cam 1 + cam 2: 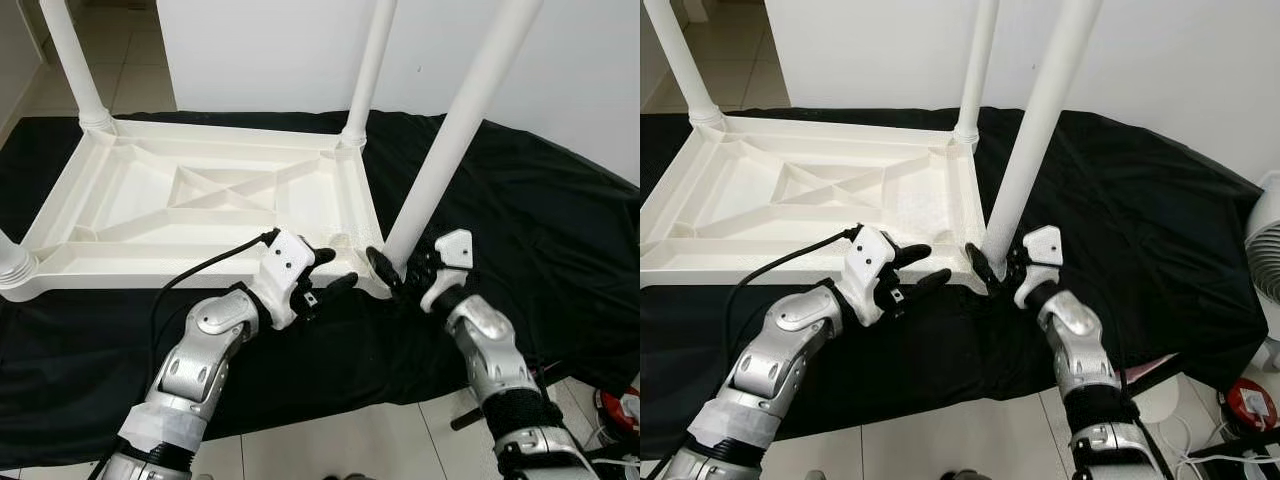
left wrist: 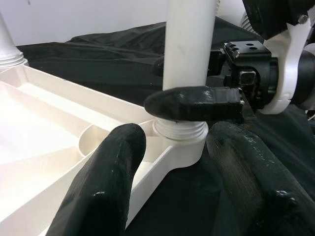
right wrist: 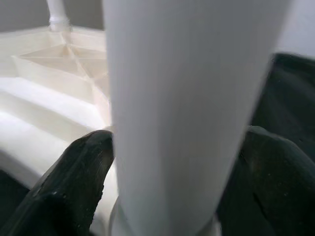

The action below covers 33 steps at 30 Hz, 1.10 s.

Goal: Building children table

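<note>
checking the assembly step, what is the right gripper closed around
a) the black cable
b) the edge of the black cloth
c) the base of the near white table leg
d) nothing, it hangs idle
c: the right gripper has its black fingers on either side of the near white leg, just above where it meets the corner of the upturned tabletop.
</note>
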Available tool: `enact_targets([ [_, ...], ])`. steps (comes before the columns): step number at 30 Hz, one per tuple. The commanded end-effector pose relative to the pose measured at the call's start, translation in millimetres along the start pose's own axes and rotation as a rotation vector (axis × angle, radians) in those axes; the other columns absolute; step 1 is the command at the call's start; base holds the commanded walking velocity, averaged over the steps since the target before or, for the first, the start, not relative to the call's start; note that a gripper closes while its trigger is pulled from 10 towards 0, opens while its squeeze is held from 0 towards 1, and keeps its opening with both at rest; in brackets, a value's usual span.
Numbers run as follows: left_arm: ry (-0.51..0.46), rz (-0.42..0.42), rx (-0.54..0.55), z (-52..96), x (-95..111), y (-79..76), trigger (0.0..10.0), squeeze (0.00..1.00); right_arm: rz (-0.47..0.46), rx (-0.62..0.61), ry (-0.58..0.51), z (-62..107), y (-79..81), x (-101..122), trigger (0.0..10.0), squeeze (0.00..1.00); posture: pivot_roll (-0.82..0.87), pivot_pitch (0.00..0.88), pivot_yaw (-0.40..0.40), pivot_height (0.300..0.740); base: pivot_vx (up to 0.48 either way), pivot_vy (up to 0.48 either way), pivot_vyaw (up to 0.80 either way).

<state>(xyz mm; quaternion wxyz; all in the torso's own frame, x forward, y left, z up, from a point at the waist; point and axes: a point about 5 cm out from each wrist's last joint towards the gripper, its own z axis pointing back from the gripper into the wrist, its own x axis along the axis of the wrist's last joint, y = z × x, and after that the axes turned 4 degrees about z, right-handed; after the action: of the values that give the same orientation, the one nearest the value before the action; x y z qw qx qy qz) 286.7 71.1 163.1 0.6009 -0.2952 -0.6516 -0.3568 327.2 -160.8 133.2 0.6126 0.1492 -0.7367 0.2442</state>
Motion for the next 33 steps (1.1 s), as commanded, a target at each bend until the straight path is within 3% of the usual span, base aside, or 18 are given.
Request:
enact_targets([
  [1,0.014,0.009,0.026,-1.4,-4,0.2,10.0,0.0,-0.005,0.034,0.031,-0.6,1.6,-6,10.0,0.0,0.08,0.034,-0.062,0.74,0.0,0.0,0.0],
  [5,0.012,0.005,0.036,-0.4,-3,1.1,10.0,0.0,-0.006,0.126,0.07,-6.1,7.8,-11,10.0,0.0,0.09,0.033,-0.069,0.74,0.0,0.0,0.0],
  [6,0.011,0.005,0.04,0.3,-3,1.4,10.0,0.0,-0.012,0.146,0.08,-5.2,8.9,-13,2.5,0.0,0.1,0.033,-0.072,0.74,0.0,0.0,0.0],
  [9,0.011,0.006,0.042,0.7,-2,1.6,10.0,0.0,-0.015,0.159,0.086,-4.6,9.6,-14,2.5,0.0,0.1,0.033,-0.072,0.74,0.0,0.0,0.0],
  [10,0.012,0.007,0.044,1.4,-3,1.5,10.0,0.0,-0.03,0.171,0.088,-3.7,9.8,-16,0.0,0.0,0.1,0.033,-0.076,0.74,0.0,0.0,0.0],
  [18,0.016,0.013,0.051,4.1,-4,0.6,10.0,0.0,-0.061,0.147,0.099,2.9,8.5,-21,0.0,0.0,0.1,0.042,-0.075,0.74,0.0,0.0,0.0],
  [23,0.018,0.015,0.046,3.2,-4,1.2,10.0,0.0,-0.059,-0.038,0.214,-0.1,-1.5,-30,0.0,0.0,0.1,0.046,-0.07,0.74,0.0,0.0,0.0],
  [29,0.018,0.02,0.037,1.9,-4,-0.6,10.0,0.0,-0.127,-0.152,0.22,-6.3,15.9,-27,0.0,0.0,0.08,0.056,-0.062,0.74,0.0,0.0,0.0],
  [31,0.019,0.022,0.034,1.0,-4,-0.9,10.0,0.0,-0.099,-0.264,0.248,-7.8,21.9,-27,0.0,0.0,0.07,0.059,-0.062,0.74,0.0,0.0,0.0],
  [33,0.019,0.022,0.034,1.0,-4,-0.9,10.0,0.0,-0.099,-0.264,0.248,-7.8,21.9,-27,0.0,0.0,0.07,0.059,-0.062,0.74,0.0,0.0,0.0],
])
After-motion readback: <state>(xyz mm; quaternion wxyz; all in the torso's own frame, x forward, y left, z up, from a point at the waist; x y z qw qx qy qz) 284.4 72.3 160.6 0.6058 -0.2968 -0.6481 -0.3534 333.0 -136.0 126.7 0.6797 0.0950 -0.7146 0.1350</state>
